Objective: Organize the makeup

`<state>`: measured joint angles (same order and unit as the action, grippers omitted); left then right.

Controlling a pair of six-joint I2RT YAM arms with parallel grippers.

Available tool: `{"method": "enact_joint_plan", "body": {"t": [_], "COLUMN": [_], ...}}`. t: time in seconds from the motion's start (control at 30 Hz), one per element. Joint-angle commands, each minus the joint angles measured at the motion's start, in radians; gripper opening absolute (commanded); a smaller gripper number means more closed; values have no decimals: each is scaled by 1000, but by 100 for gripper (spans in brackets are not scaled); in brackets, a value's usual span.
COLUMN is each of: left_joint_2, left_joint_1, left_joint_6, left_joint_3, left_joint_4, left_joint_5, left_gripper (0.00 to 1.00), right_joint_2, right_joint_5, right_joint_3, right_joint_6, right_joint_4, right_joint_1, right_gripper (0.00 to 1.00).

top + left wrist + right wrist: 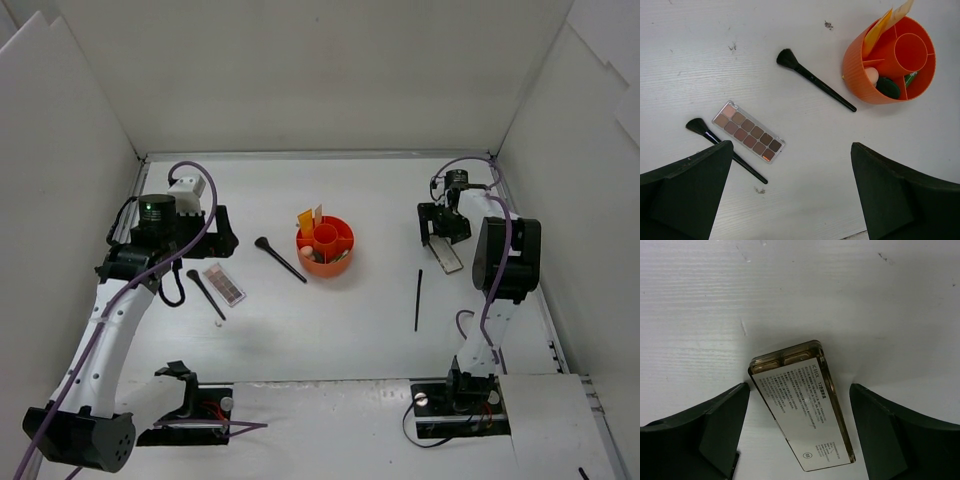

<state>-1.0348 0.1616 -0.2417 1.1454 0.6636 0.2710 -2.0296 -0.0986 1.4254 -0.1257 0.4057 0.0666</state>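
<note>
Your left end effector (pixel 791 150) hangs released above the bench (pixel 330 340), jaws wide, with nothing between them. Below it the eyeshadow palette (pixel 749 132) lies face up, with two rows of brown-pink pans in a clear case. A small orange mark at its 5 o'clock corner is too small to read. A short black brush (pixel 702 129) lies just beside the palette at its 7 o'clock. A longer brush (pixel 820 83) lies between the palette and the orange holder (pixel 860 60).

The holder stands upright at 1 o'clock in the left wrist view. Its outer compartments hold an orange tube (pixel 878 30) sticking up, a beige sponge (pixel 871 75), a dark green compact (pixel 887 88) and a small green tube (pixel 910 78). No lettering is legible on any of them.

Your right end effector (pixel 800 387) is released too. Its fingers straddle a second palette (pixel 800 410) that lies face down, with a gap on each side. The white label on its back has a heading that looks like "ICE CEK", though you cannot be sure of it. Under the heading is dense fine print too small to read, with a circled mark at the 5 o'clock end.

From above, this second palette lies at the holder's 3 o'clock. A thin black stick (pixel 418 299) lies alone at the holder's 4 o'clock.
</note>
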Motion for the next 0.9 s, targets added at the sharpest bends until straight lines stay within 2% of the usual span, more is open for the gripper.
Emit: {"method": "enact_joint_plan", "body": {"t": [0.0,0.07,0.13,0.17,0.2,0.3,0.4,0.47,0.5,0.6,0.87], "left_joint_2": [9,2,-2,-2,-4,-1,4,5,7,18,42], "left_joint_1": [-8,-8,-8,-8,-8,-8,-8,-8,-8,-8,-8], "left_joint_6": [18,18,18,18,19,18,15,13,10,4,-10], "left_joint_3": [14,14,14,14,14,13,14,14,14,13,10], "left_joint_4": [-55,-55,-55,-53,-53,-55,-53,-52,-52,-52,-44], "left_joint_5": [-3,-1,-1,-3,-3,-6,-10,-16,-21,-41,-96], "left_gripper": [100,99,100,99,99,99,100,99,99,100,100], "right_joint_2": [-24,-30,-37,-35,-31,-6,63,104,147,248,454], "right_joint_5": [-39,-46,-53,-56,-55,-49,-32,12,23,94,434], "right_joint_3": [40,44,52,53,55,64,69,79,87,92,83], "right_joint_6": [-31,-31,-29,-26,-23,-2,23,64,101,203,475], "right_joint_4": [65,67,65,67,65,65,64,59,59,25,-131], "right_joint_1": [1,2,-1,1,1,-2,-30,-53,-107,-194,-440], "right_gripper": [77,76,65,57,41,19,8,3,0,0,0]}}
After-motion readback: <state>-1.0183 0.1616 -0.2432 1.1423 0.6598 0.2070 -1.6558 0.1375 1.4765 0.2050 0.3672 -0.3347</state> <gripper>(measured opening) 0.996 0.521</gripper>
